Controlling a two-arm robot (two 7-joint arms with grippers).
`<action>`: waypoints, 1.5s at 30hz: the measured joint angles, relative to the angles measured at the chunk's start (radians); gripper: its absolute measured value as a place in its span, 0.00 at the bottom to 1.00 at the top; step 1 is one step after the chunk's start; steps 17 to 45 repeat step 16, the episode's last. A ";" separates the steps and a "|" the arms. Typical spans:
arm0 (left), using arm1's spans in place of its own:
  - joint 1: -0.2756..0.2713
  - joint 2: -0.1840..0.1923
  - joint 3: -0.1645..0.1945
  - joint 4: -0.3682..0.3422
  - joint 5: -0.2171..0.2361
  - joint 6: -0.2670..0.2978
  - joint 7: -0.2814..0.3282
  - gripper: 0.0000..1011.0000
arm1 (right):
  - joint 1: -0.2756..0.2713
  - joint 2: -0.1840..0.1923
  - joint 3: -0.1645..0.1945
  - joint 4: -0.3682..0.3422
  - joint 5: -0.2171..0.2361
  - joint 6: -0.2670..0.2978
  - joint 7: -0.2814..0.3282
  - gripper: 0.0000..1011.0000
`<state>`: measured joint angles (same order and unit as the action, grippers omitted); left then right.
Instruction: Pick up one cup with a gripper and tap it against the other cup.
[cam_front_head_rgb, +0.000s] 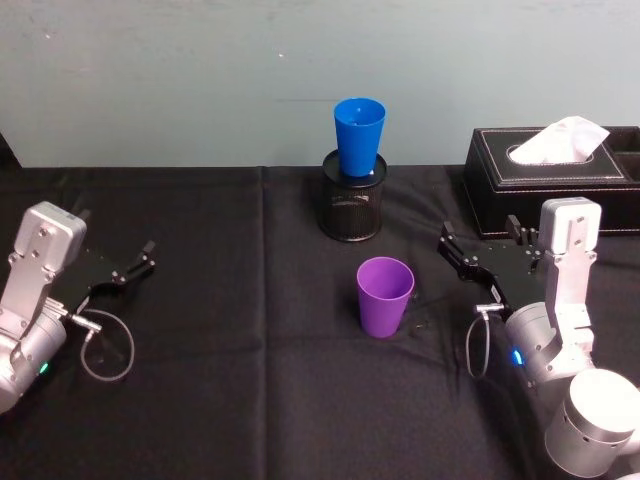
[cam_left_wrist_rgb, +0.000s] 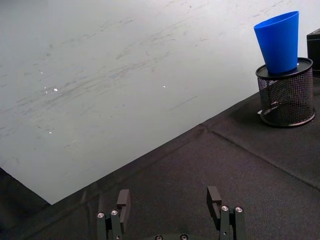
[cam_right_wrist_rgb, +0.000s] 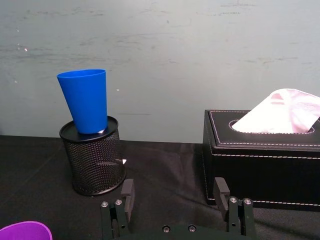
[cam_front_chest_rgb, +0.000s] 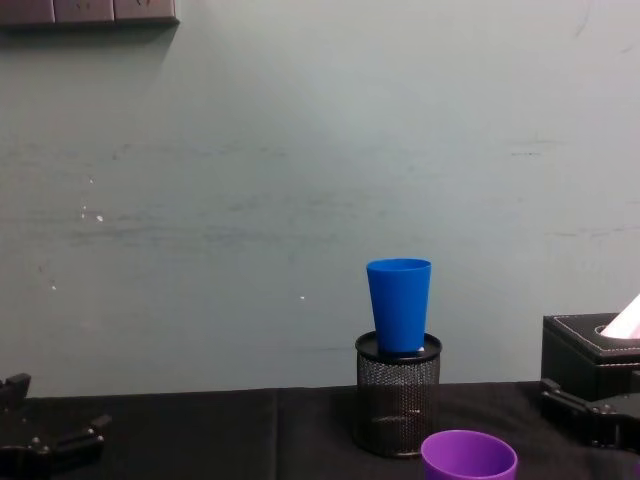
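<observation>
The purple cup (cam_front_head_rgb: 385, 296) stands upright, mouth up, at the centre of the black-clothed desk (cam_front_head_rgb: 250, 400), touched by nothing. At 12 o'clock from it, against the wall, the blue cup (cam_front_head_rgb: 359, 136) sits upright on the flat closed top of an upside-down black mesh pen holder (cam_front_head_rgb: 352, 205). A black tissue box (cam_front_head_rgb: 550, 180) with a white tissue sticking out stands at 2 o'clock. The right claw (cam_front_head_rgb: 482, 243) rests near the desk at 3 o'clock from the purple cup, open and empty. The left claw (cam_front_head_rgb: 115, 242) lies at 9 o'clock, well apart, also open and empty. No readable writing shows on anything.
</observation>
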<state>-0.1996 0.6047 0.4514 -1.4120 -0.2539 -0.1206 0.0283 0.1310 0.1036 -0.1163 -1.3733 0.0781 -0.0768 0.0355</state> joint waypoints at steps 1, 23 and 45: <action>0.000 0.000 0.000 0.000 0.000 0.000 0.000 0.99 | 0.000 0.000 0.000 0.000 0.000 0.000 0.000 0.99; 0.000 0.000 0.000 0.000 0.000 0.000 0.000 0.99 | 0.000 0.000 0.000 0.000 0.000 0.000 0.000 0.99; 0.000 0.000 0.000 0.000 0.000 0.000 0.000 0.99 | 0.000 0.000 0.000 0.000 0.000 0.000 0.000 0.99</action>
